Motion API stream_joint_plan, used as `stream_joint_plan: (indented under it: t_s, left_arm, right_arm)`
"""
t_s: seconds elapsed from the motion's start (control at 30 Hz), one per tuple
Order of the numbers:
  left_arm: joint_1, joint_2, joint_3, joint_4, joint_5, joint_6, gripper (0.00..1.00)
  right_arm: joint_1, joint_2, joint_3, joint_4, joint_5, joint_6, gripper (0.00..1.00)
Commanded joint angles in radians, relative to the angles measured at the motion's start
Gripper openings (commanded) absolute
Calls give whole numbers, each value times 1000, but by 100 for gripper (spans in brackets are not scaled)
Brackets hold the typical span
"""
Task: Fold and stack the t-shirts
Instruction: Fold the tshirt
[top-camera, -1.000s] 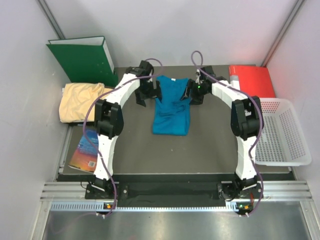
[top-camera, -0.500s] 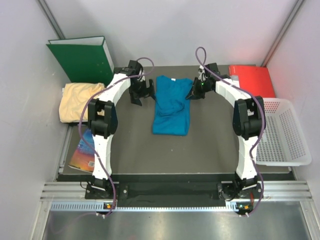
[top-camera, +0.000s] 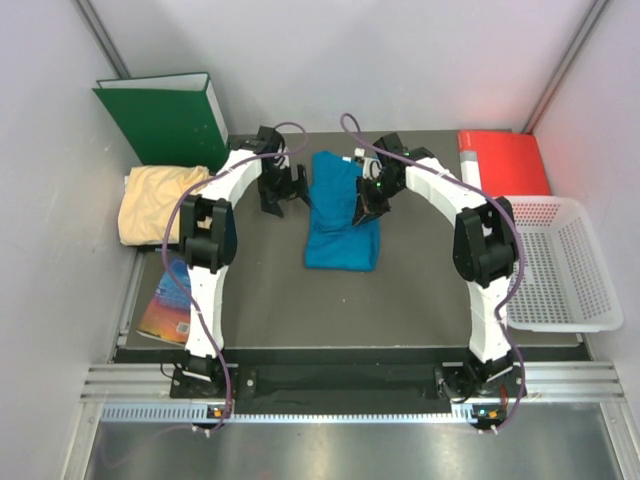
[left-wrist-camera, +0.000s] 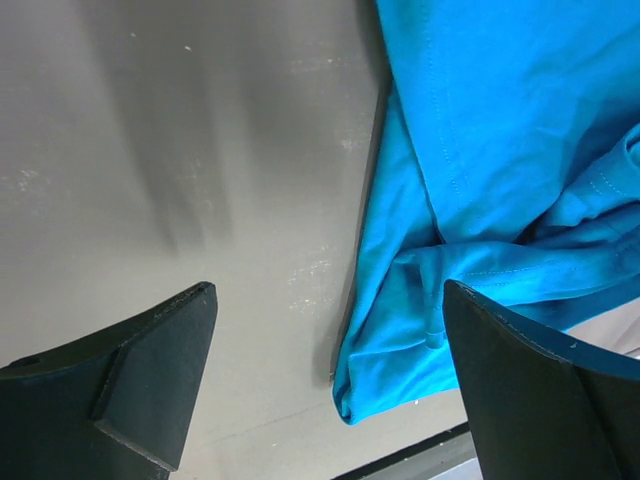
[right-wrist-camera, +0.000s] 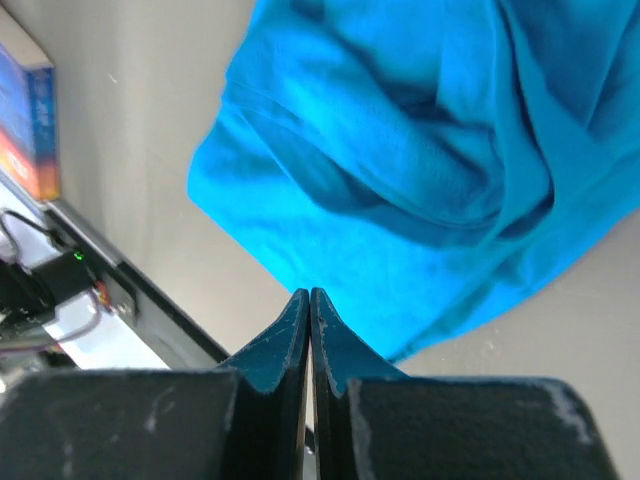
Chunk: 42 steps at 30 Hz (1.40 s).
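Moved: right gripper (top-camera: 368, 198) brought inward, onto the teal t-shirt (top-camera: 340, 228) at its right side.
Yellow t-shirt (top-camera: 160, 200): bunched far left, at the table edge.
Left gripper (top-camera: 283, 192): spread wide, nothing held, beside the teal t-shirt's left edge.
Teal t-shirt: laid mid-table.
Right gripper: fingers pressed together; whether cloth is pinched cannot be told.

teal t-shirt (left-wrist-camera: 520, 150): cut off at top and right edges, left wrist view; right hand (top-camera: 368, 198) covers part of it in the top view.
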Motion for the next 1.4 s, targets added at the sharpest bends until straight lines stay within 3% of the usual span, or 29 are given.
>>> stream_joint_plan:
  t_s: [0.0, 0.3, 0.67, 0.83, 1.07, 1.17, 1.3, 1.37]
  left_arm:
    - [14, -3, 31, 27, 16, 14, 99]
    - [28, 0, 27, 15, 5, 23, 99]
    - [43, 7, 19, 11, 2, 28, 99]
    - [45, 7, 18, 13, -1, 28, 99]
    - [45, 6, 8, 10, -4, 31, 99]
    - [45, -2, -4, 11, -5, 36, 99]
    - [45, -6, -18, 13, 13, 42, 99]
    - [45, -12, -30, 19, 24, 46, 99]
  right_arm:
    - [49, 24, 111, -114, 44, -102, 0]
    - [115, 174, 281, -197, 134, -125, 0]
    - [132, 231, 312, -196, 268, -121, 0]
    - [133, 205, 270, -35, 479, -38, 0]
    - [130, 240, 275, 264, 651, 23, 0]
    - [104, 328, 389, 283, 662, 69, 0]
    - [78, 264, 355, 375, 616, 92, 1]
    - [61, 210, 309, 395, 613, 103, 7]
